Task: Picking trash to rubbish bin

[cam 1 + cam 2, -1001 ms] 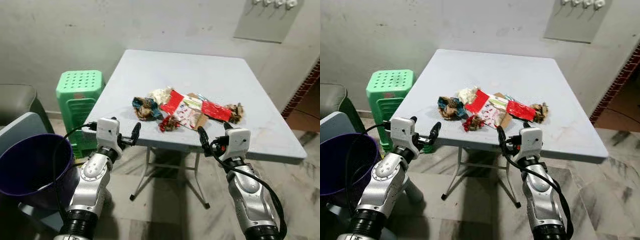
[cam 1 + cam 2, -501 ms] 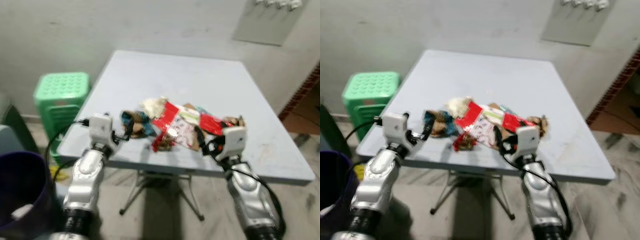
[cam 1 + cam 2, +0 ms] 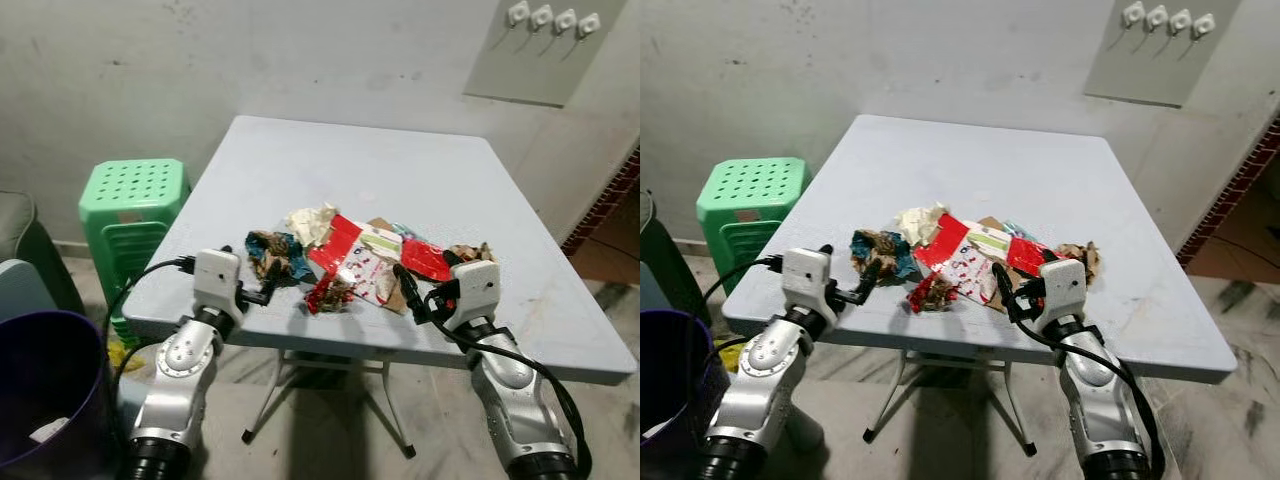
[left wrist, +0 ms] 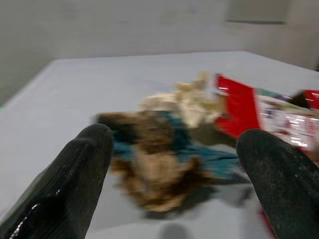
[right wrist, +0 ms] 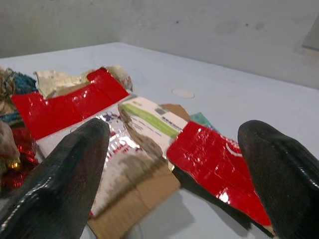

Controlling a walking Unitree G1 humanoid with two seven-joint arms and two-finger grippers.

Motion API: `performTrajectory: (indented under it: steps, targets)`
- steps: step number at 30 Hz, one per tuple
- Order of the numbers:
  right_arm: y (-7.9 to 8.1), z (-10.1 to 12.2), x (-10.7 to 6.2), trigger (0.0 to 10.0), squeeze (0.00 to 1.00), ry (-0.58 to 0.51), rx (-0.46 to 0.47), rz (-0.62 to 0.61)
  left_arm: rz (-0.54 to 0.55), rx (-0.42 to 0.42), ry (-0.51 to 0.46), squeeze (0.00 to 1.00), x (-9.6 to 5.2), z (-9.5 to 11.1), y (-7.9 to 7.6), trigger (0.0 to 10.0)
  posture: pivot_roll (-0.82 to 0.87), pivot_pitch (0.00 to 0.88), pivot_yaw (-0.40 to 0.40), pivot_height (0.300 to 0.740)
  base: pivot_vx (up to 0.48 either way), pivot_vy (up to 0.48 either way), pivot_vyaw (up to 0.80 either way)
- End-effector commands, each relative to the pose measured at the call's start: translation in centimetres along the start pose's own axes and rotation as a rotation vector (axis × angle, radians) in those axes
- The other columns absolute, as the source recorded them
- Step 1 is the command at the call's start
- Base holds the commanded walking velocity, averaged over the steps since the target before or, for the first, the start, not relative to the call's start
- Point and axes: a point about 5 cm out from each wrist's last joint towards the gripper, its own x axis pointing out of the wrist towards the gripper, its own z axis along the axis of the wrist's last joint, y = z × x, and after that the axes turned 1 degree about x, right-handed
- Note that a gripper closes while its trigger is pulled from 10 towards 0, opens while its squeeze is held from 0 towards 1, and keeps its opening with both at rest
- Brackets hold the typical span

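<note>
My table [image 3: 300, 170] top is smooth, matt grey. Red wrappers [image 5: 214, 167] are glossy foil; torn cardboard [image 5: 134, 199] matt brown. My stool [image 3: 132, 190] is perforated green plastic. My fingers [image 5: 60, 184] look matt black, rubbery.

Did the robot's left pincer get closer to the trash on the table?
Yes. The left pincer went forward over the table's near edge, up to the brown-and-teal wrapper.

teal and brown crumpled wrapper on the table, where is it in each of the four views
Left eye view: teal and brown crumpled wrapper, left end of the trash pile, just ahead of the left end effector.
Right eye view: same place.
Left wrist view: centre, between the open fingers.
Right wrist view: a sliver at the edge.
Shared landmark: the long red wrapper beside it.
</note>
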Motion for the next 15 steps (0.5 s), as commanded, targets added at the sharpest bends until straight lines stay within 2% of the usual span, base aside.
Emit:
performTrajectory:
  steps: [1, 7, 15]
  targets:
    - [0.1, 0.2, 0.3, 10.0, 0.00, 0.010, -0.005, 0.060, -0.048, 0.019, 0.001, 0.00, -0.3, 0.2, -0.4, 10.0, 0.01, 0.000, -0.066, 0.740, 0.000, 0.000, 0.00]
    - [1.1, 0.3, 0.8, 10.0, 0.00, 0.015, -0.026, 0.169, -0.121, 0.040, 0.003, 0.00, -1.5, -0.1, -1.4, 10.0, 0.02, 0.000, -0.072, 0.740, 0.000, 0.000, 0.00]
    - [1.7, 0.2, 2.1, 10.0, 0.00, 0.047, -0.048, 0.260, -0.091, 0.031, 0.014, 0.00, -3.0, -0.2, -1.0, 10.0, 0.04, 0.030, -0.093, 0.740, 0.000, 0.000, 0.00]
